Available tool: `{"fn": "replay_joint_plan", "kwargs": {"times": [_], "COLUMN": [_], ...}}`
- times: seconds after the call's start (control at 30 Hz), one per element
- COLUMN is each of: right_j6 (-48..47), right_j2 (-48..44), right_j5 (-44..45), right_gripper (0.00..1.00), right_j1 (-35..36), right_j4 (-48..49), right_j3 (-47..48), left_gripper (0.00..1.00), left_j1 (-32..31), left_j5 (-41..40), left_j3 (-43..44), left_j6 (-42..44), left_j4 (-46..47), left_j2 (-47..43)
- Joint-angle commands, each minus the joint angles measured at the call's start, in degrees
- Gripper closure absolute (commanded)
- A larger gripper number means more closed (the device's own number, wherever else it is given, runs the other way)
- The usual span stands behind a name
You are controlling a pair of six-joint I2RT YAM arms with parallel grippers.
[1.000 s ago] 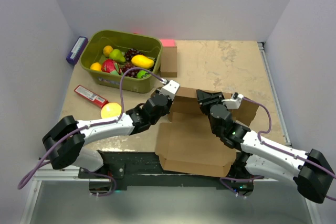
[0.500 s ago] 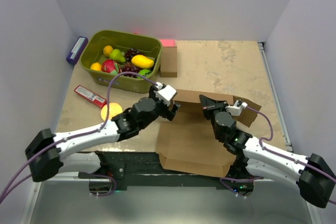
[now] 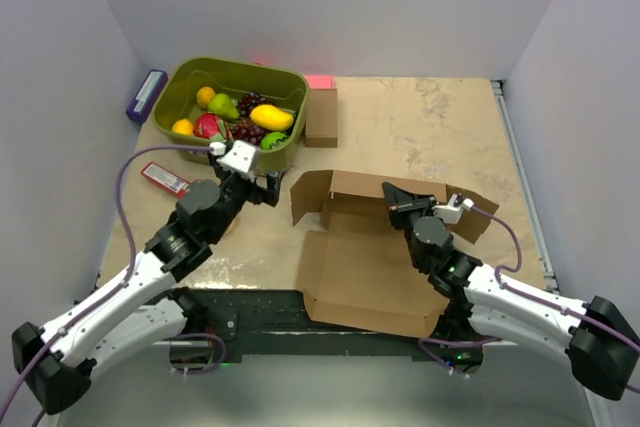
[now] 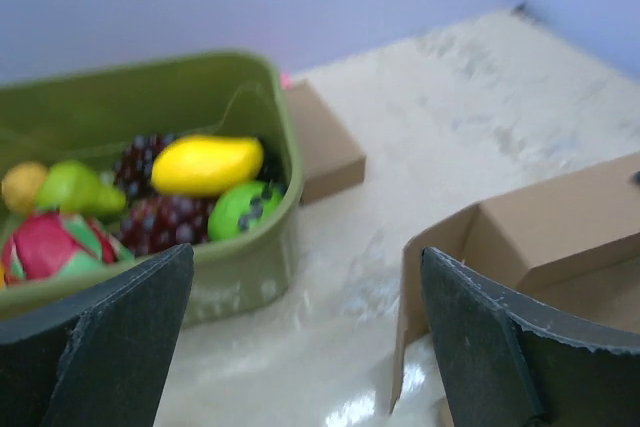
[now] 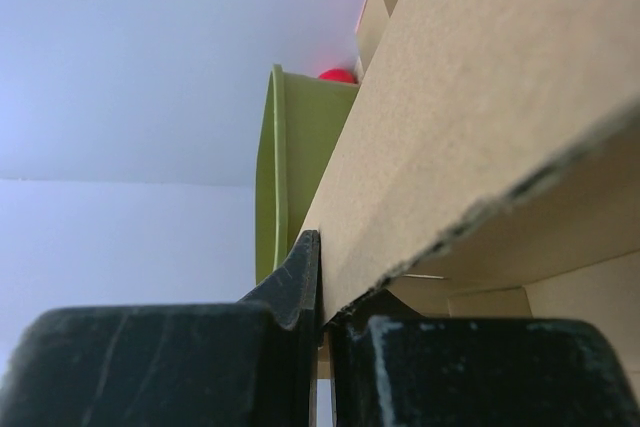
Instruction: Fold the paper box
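The paper box (image 3: pixel 360 267) lies half-folded at the near middle of the table, its base flat, its back wall (image 3: pixel 375 187) raised and a left side flap (image 3: pixel 305 197) standing. My right gripper (image 3: pixel 402 199) is shut on the top edge of that back wall. In the right wrist view the right gripper (image 5: pixel 325 282) pinches the cardboard sheet (image 5: pixel 480 107) between its fingers. My left gripper (image 3: pixel 262 187) hangs open to the left of the box and touches nothing. In its wrist view the left gripper (image 4: pixel 310 347) has bare table between its fingers, with the box's corner (image 4: pixel 540 237) beside the right finger.
A green bin (image 3: pixel 182 97) of toy fruit stands at the back left, close behind my left gripper. A small brown box (image 3: pixel 321 117) sits to its right, with a pink item (image 3: pixel 318 81) behind it. A red packet (image 3: pixel 165 179) and a purple object (image 3: pixel 146 95) lie at the far left.
My left gripper let go of the box's left flap, opened wide and drew back left towards the bin. My right gripper closed on the back wall, which now stands more upright.
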Motion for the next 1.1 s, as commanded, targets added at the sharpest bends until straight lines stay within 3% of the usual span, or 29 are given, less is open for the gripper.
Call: {"fn": "replay_joint_plan", "kwargs": {"times": [0.0, 0.07, 0.3, 0.63, 1.07], "right_j6": [-1.9, -2.0, -2.4, -2.1, -1.8], "right_j2": [0.9, 1.2, 2.8, 3.7, 5.3], "right_j5": [0.3, 0.1, -0.8, -1.3, -1.9], "right_gripper": [1.00, 1.00, 1.00, 1.00, 1.00], "right_j1": [-0.5, -0.5, -0.5, -0.7, -0.6], "right_j4": [-2.2, -1.6, 0.1, 1.0, 1.3], "right_j3": [-1.1, -1.0, -1.0, -1.2, -1.1], "left_gripper": [0.02, 0.04, 0.10, 0.16, 0.24], "left_j1": [5.1, 8.0, 8.2, 7.9, 4.7], "left_j5": [-4.0, -0.1, 5.5, 21.3, 26.4], "left_j3": [3.5, 3.7, 3.3, 2.1, 2.1], "left_j6": [-6.5, -8.3, -7.8, -6.6, -5.6], "left_j4": [-12.5, -12.8, -12.5, -7.9, -5.8], "left_j2": [9.1, 11.3, 15.3, 17.9, 20.3]}}
